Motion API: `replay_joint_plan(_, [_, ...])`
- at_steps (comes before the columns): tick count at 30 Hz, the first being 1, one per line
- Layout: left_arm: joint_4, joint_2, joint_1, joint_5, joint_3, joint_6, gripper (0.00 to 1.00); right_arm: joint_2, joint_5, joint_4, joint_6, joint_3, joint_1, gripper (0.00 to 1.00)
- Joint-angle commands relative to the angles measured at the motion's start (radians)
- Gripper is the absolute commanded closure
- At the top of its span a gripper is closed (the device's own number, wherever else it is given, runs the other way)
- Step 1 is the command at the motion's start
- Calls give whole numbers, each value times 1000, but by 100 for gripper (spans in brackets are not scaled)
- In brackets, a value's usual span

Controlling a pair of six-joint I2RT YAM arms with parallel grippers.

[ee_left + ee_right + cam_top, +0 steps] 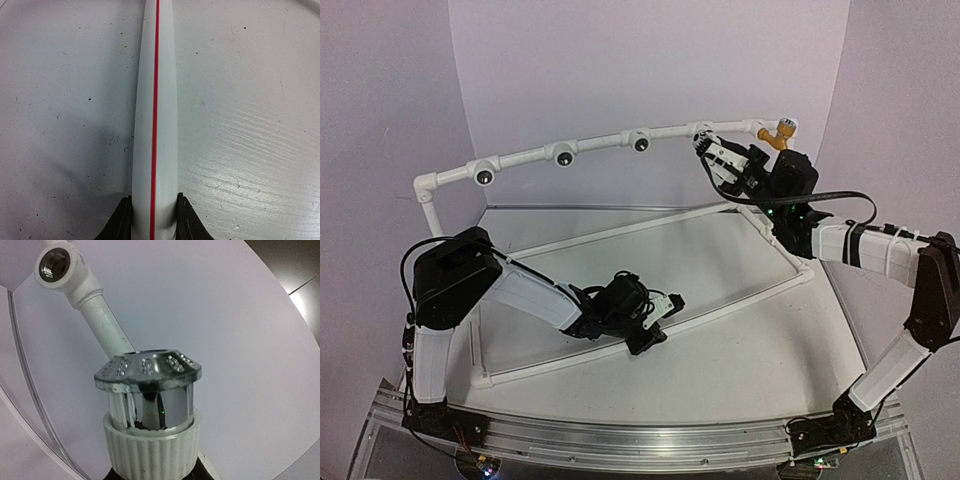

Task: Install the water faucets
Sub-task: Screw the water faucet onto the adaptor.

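The left gripper (pixel 154 222) pinches a low pipe (pixel 155 100) that lies on the table (pixel 740 345). The pipe, white with a red line, fills the gap between the 2 fingers and runs straight ahead of them. This looks like a bracing hold, steadying the piping while the other arm works.

Well above and beyond those jaws, the top rail (pixel 600 148) shows 3 dark round sockets (pixel 563 156) with nothing in them.

The right gripper (pixel 705 148) is raised to the rail, just past the third socket. Its jaws are closed on the white faucet (pixel 150 410), gripping the ribbed white collar low down, with the shiny metal head sticking out ahead of the fingers. Beyond the head, up and to the left of the jaws, a white pipe ends in a fitting (pixel 54 264) with a threaded mouth. Whether the faucet has entered a socket cannot be told.

The yellow faucet (pixel 780 131) sits on the rail's end, just to the right of the right jaws, and seems fitted.

So the step in hand is mounting the white faucet. The next move likely calls for lining its stem square to the socket and then turning it in, while the left grip resists the twist.
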Motion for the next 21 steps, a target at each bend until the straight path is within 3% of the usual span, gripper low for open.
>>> replay_joint_plan(1, [-256, 142, -39, -3, -78, -51, 100, 47, 218, 22, 167, 50, -45, 100])
replay_joint_plan(21, [-251, 143, -40, -8, -83, -56, 100, 86, 302, 53, 373, 22, -45, 100])
